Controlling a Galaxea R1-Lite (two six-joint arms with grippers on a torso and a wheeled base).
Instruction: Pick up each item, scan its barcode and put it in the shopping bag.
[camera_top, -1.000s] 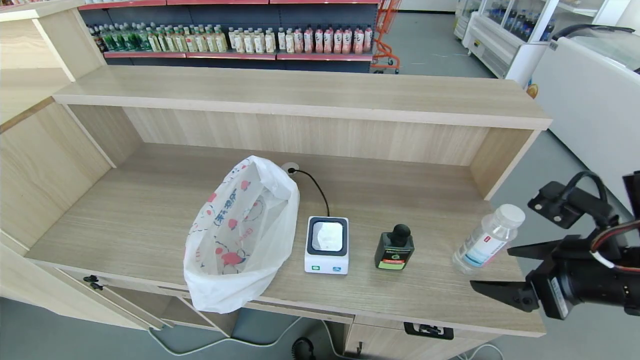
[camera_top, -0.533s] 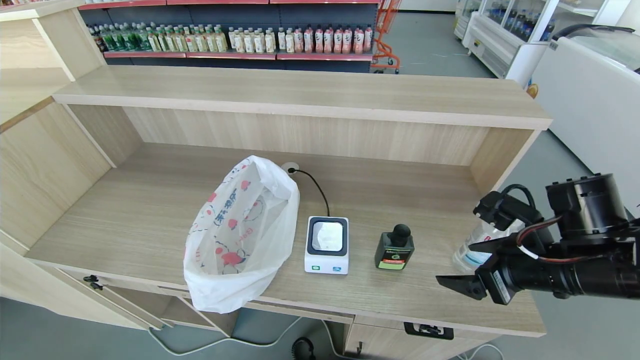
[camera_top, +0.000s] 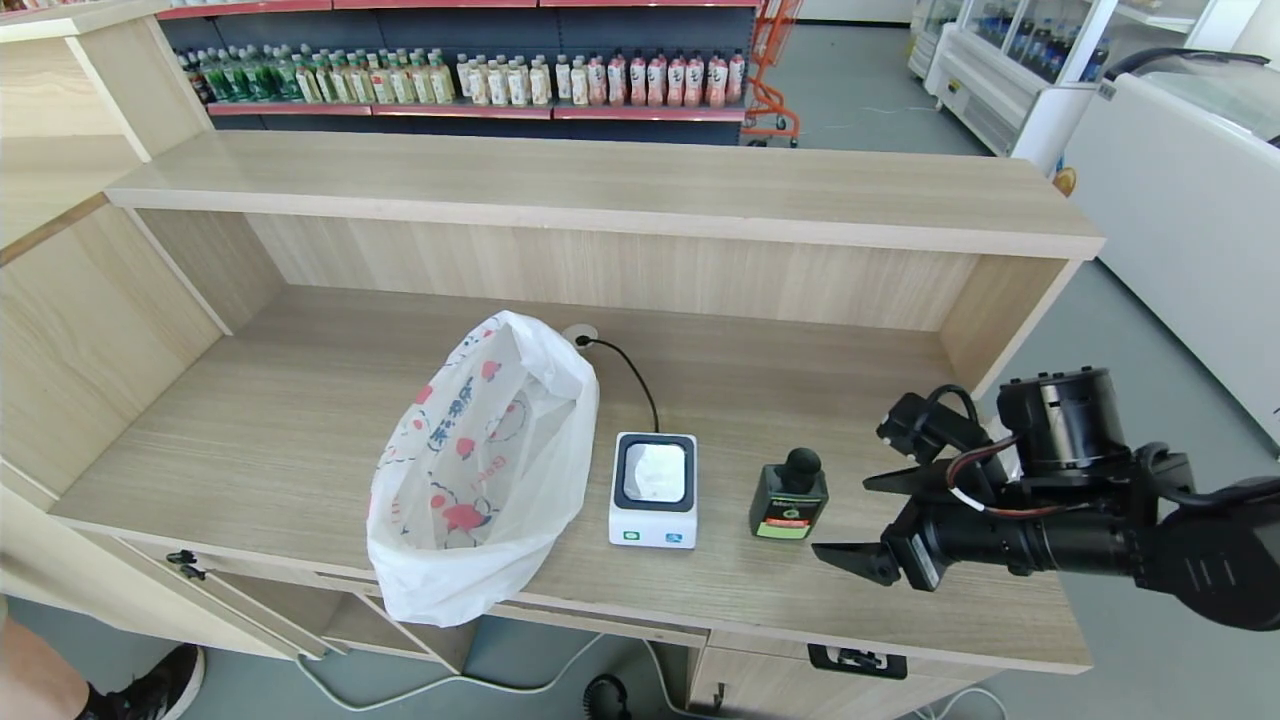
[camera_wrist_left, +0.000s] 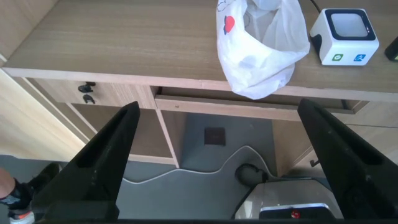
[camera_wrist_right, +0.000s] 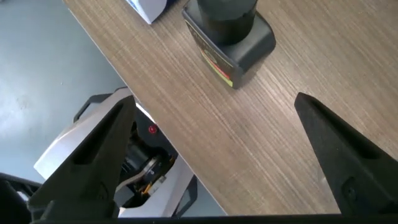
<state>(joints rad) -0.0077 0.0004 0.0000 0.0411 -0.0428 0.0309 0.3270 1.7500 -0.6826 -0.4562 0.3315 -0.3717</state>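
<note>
While my right gripper (camera_top: 866, 518) hangs over the counter (camera_top: 300, 420) just right of the dark bottle (camera_top: 788, 497), its jaws are spread wide with nothing in them. The bottle stands upright beside the scanner (camera_top: 653, 488), and the shopping bag (camera_top: 480, 470) is on the scanner's other side. My left gripper (camera_wrist_left: 217, 112) is wide open and empty too, out in front of the counter near the bag.

Dark bottle (camera_wrist_right: 231, 43) cut off at the right wrist view's edge; scanner (camera_wrist_right: 147, 7) likewise.
</note>
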